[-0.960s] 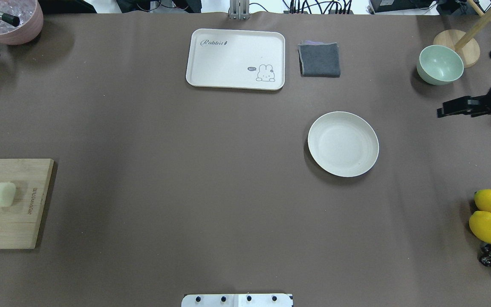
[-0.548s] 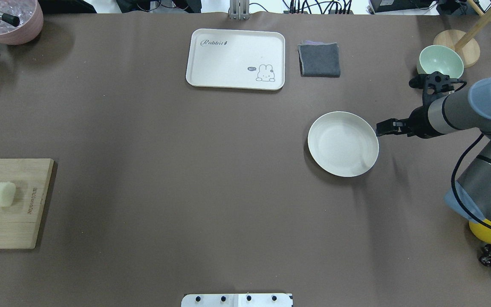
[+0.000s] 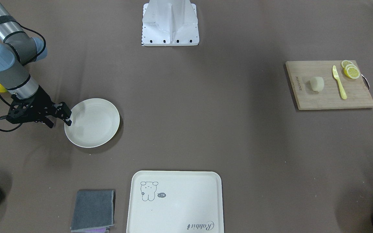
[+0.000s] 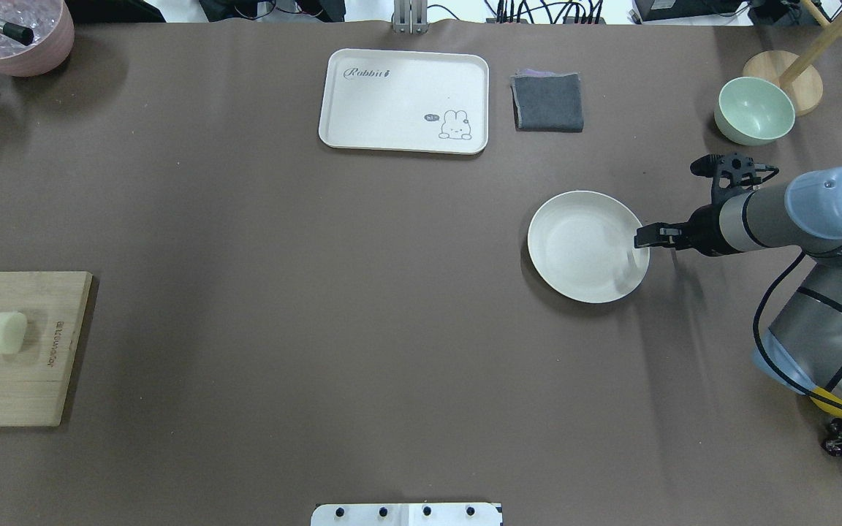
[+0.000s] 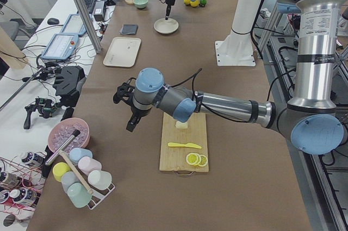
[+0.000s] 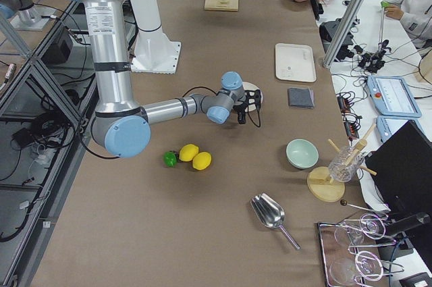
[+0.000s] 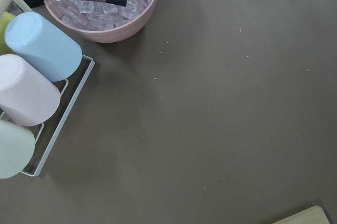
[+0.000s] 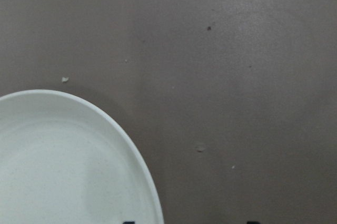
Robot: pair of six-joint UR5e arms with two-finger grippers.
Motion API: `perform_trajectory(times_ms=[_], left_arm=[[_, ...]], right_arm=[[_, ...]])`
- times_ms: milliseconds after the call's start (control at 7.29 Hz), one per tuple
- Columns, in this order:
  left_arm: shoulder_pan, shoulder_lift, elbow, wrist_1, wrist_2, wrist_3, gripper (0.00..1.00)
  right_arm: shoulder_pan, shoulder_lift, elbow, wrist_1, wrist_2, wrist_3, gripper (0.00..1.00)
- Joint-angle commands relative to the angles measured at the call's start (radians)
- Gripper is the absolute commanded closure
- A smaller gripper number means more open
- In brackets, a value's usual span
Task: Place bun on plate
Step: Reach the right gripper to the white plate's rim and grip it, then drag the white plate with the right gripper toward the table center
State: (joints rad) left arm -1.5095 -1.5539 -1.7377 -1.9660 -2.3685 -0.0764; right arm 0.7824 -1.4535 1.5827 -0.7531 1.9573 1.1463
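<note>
Bun [image 4: 4, 333]: you'll find this pale, smooth, stubby lump with rounded edges lying on the cutting board [image 4: 26, 380] at the table's left edge, well apart from the plate.
Plate [image 4: 588, 247]: round, shallow, matte cream with a raised rim. It sits right of centre on the brown table cover [image 4: 319, 307].
Right gripper [image 3: 59, 122]: the black claw tips down at the plate's right rim. It is released, jaws spread. In its wrist view one fingertip [image 8: 126, 222] shows over the plate's inside and the other over the cover, with the rim between them.
Left gripper [image 5: 132, 124]: only your left-end camera shows it, hanging over the cover between the board and the pink bowl [image 7: 102, 2] of clear ice. You cannot tell whether it is released or clenched.
Cutting board: light, grained wood, rectangular. It also carries a slim yellow knife [image 3: 338, 82] and round lemon slices [image 3: 350, 70].
Far side: a cream tray [image 4: 362, 102] with rounded corners and a cartoon drawing. A folded grey cloth [image 4: 547, 102] lies just right of it, and a glossy pale green bowl [image 4: 755, 111] stands at far right.
</note>
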Motion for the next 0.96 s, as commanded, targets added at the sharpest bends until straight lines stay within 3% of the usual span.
perform_trajectory(times_ms=[0, 411, 685, 823], left_arm=[[0.0, 0.0, -0.002, -0.001, 0.0, 0.0, 0.02], [0.0, 0.003, -0.003, -0.001, 0.0, 0.0, 0.02], [0.0, 0.011, -0.008, -0.001, -0.002, 0.0, 0.02], [0.0, 0.012, -0.009, -0.001, -0.002, 0.0, 0.02]], right_arm=[[-0.023, 0.018, 0.014, 0.001, -0.001, 0.064, 1.0], [-0.048, 0.005, 0.017, 0.001, -0.044, 0.064, 1.0], [-0.049, 0.018, 0.084, -0.011, -0.038, 0.122, 1.0], [-0.054, 0.021, 0.159, -0.085, -0.035, 0.133, 1.0]])
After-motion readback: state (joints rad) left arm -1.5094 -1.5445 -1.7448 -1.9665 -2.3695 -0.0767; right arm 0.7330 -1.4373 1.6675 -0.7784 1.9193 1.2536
